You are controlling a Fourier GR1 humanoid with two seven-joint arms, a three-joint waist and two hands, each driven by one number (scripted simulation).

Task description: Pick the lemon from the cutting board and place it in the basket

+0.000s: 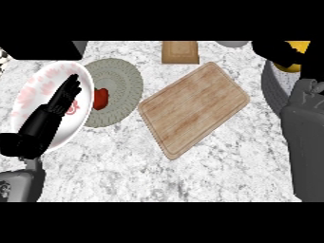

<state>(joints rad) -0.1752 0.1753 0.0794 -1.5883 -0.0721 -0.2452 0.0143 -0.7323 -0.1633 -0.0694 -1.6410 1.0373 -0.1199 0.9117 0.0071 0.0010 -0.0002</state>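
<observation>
The wooden cutting board (pixel 192 107) lies bare at the counter's middle, turned at an angle. At the top right my right hand (pixel 323 59) is curled round the yellow lemon (pixel 298 47), which shows only in bits between the fingers. The hand and lemon hang above the curved grey rim of a container (pixel 269 88), most of it hidden by my right forearm (pixel 315 142). My left hand (pixel 52 111) rests open at the left, fingers up, over a white plate.
The white plate with pink marks (pixel 34 85) overlaps a round woven grey-green piece (pixel 122 80) holding a red item (pixel 101 98). A small wooden block (pixel 180 51) and a grey object (pixel 233 43) sit at the far edge.
</observation>
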